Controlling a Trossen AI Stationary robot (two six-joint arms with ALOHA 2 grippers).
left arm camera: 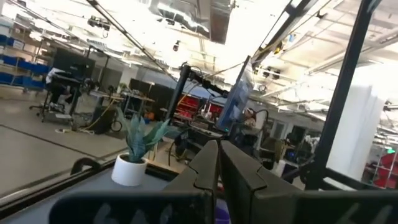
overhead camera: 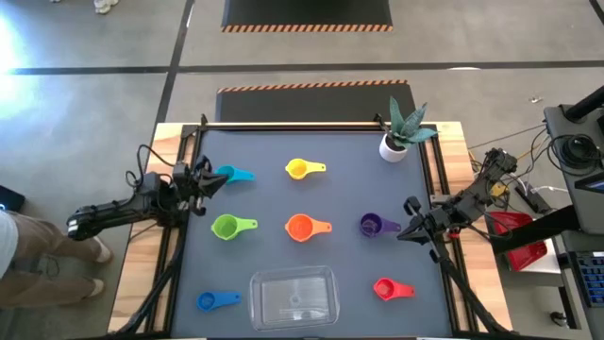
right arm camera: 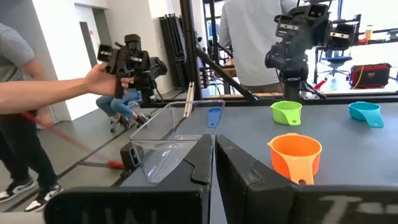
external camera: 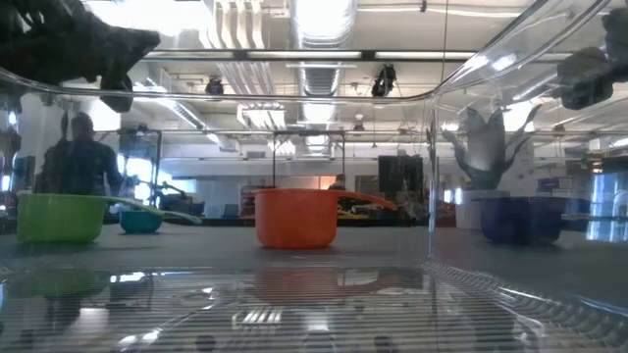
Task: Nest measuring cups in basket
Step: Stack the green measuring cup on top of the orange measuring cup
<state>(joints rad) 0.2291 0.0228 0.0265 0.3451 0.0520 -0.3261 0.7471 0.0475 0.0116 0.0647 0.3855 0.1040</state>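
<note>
While seven coloured plastic measuring cups (overhead camera: 300,227) are lying scattered around the clear rectangular plastic basket (overhead camera: 293,296), both dark grippers, left (overhead camera: 209,179) and right (overhead camera: 408,225), are hovering pressed together, empty.

From above I get even, soft overhead light on the dark worktop (overhead camera: 311,189), with only faint shadows under the cups. The floor at far left is blown out by glare. At table height the ceiling lights flare white, and the clear basket (external camera: 461,78) wall bends and smears the room behind; its ribbed floor mirrors the orange cup (external camera: 295,218). My left wrist picture is washed out and hazy overhead. In both wrist pictures the nearest dark parts are blurred.
</note>
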